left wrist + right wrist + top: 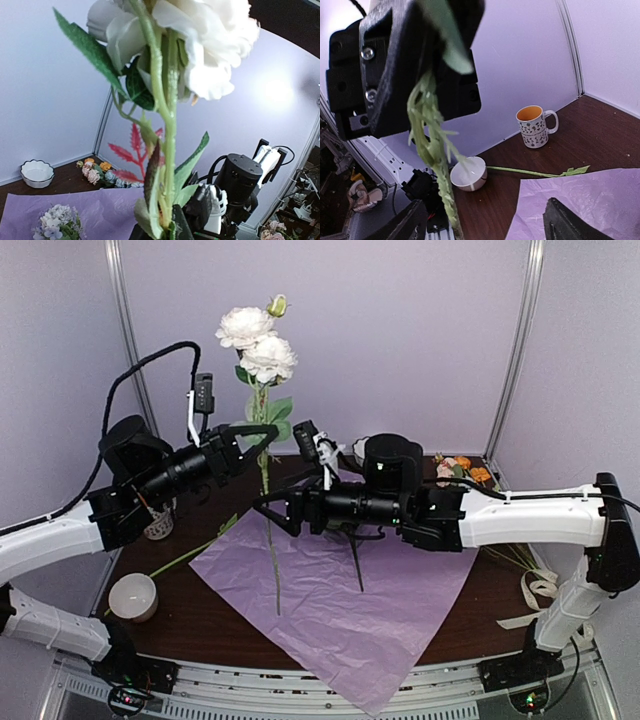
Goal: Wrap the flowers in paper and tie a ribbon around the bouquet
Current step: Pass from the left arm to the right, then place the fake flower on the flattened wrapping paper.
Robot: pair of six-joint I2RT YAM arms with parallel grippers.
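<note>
A white flower stem (167, 150) rises upright close to the lens. On the paper (107, 207) lie pale blue blooms (54, 221), and a white bowl (36, 173) sits near the wall edge of the tabletop (67, 182).

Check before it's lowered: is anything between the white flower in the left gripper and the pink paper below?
Yes, the right gripper is; the white flower has its stalk hanging over a bare part of the paper. The open right gripper sits close beside the stalk, below the left gripper.
</note>
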